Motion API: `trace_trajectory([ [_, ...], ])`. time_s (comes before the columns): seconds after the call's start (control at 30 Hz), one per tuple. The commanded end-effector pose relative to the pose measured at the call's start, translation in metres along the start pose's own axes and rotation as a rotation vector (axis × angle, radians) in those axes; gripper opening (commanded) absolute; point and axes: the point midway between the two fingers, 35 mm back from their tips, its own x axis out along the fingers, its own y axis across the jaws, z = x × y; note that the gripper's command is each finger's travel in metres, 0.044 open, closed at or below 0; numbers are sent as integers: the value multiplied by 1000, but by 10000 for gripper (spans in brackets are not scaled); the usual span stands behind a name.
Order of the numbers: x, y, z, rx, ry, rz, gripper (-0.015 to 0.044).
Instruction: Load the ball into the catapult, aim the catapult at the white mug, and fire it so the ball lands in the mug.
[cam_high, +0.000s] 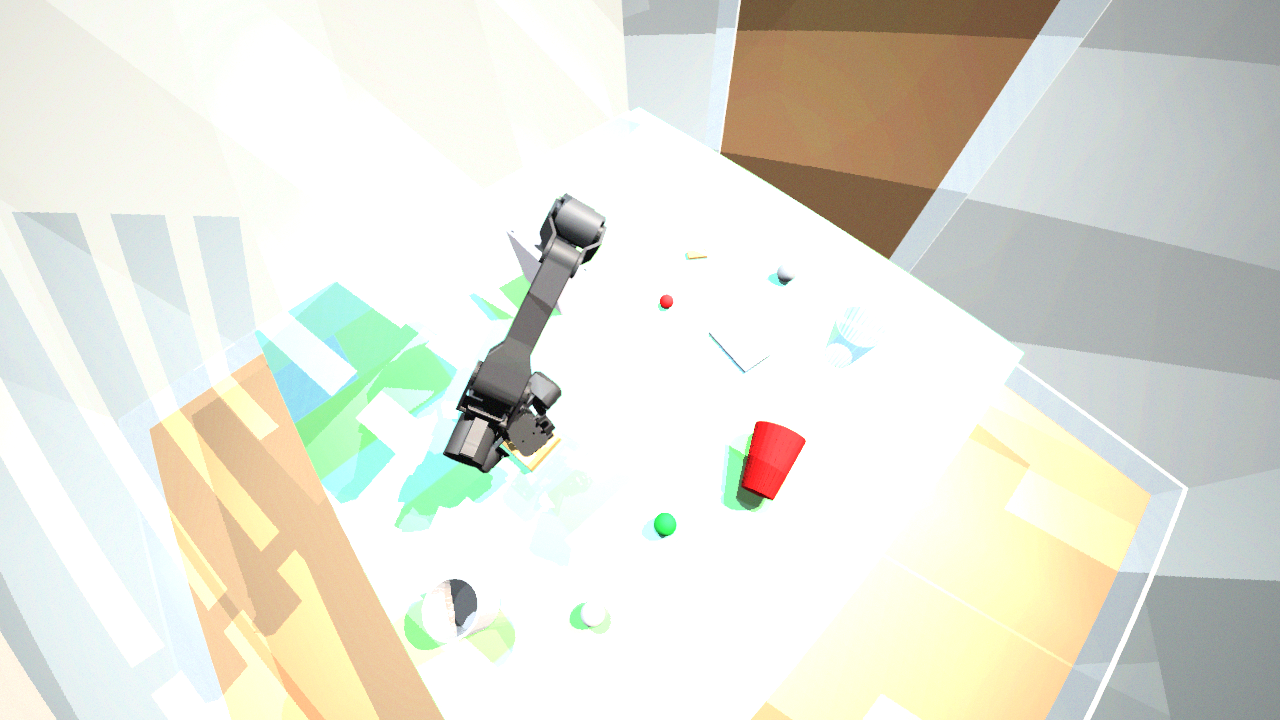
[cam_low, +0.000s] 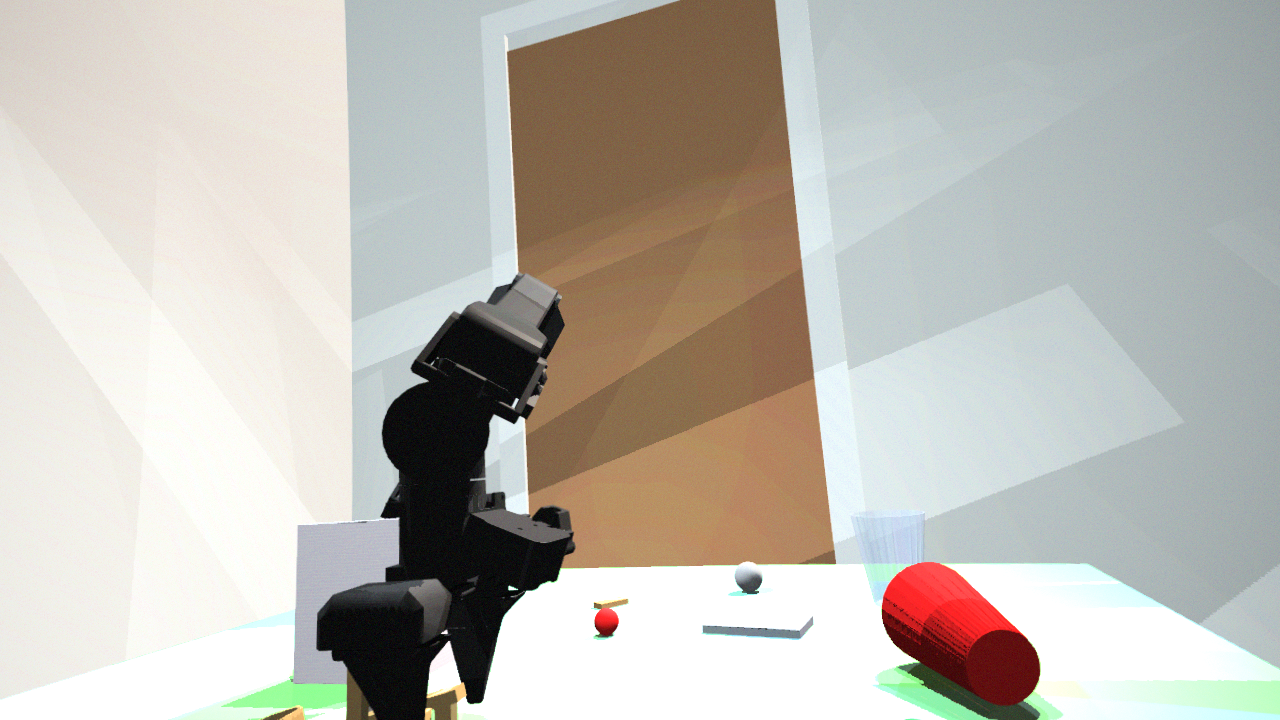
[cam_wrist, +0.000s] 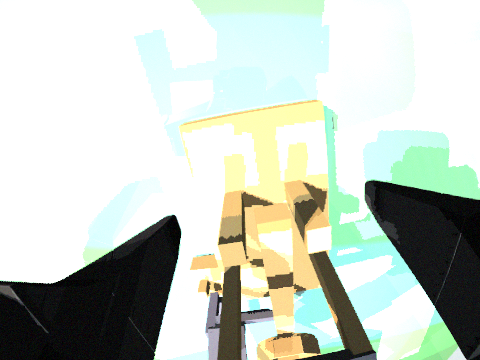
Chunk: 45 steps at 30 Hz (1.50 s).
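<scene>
The wooden catapult (cam_high: 538, 454) (cam_wrist: 274, 217) stands under the arm, mostly hidden in the top view. The wrist view shows its flat base, two uprights, a throwing arm and a round cup (cam_wrist: 288, 346) at the lower edge; I cannot tell whether the cup holds a ball. My gripper (cam_wrist: 272, 207) (cam_low: 433, 705) is open and empty, its black fingers on either side of the catapult and touching none of it that I can see. The white mug (cam_high: 436, 617) stands upright near the table's lower left edge. A white ball (cam_high: 592, 613) lies to its right. A green ball (cam_high: 665, 523) lies farther right.
A red cup (cam_high: 771, 461) (cam_low: 913, 613) lies tipped over. Beyond are a clear cup (cam_high: 854, 331) (cam_low: 886, 546), a pale slab (cam_high: 741, 344) (cam_low: 756, 623), a red ball (cam_high: 665, 301) (cam_low: 605, 622), a grey ball (cam_high: 785, 271) (cam_low: 748, 575) and a small wooden piece (cam_high: 697, 255) (cam_low: 610, 603). A grey panel stands behind the arm.
</scene>
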Motion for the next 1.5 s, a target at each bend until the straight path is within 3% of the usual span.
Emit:
trace_trajectory([
  [0.0,9,1,-1,5,0,6,440],
  [0.37,21,2,-1,5,0,7,440],
  [0.73,18,1,-1,0,2,4,151],
  [0.93,18,1,-1,0,2,4,111],
  [1.07,-21,0,-1,2,2,3,6],
  [1.27,-32,1,-1,8,2,3,0],
  [1.47,-32,0,-1,190,2,3,0],
])
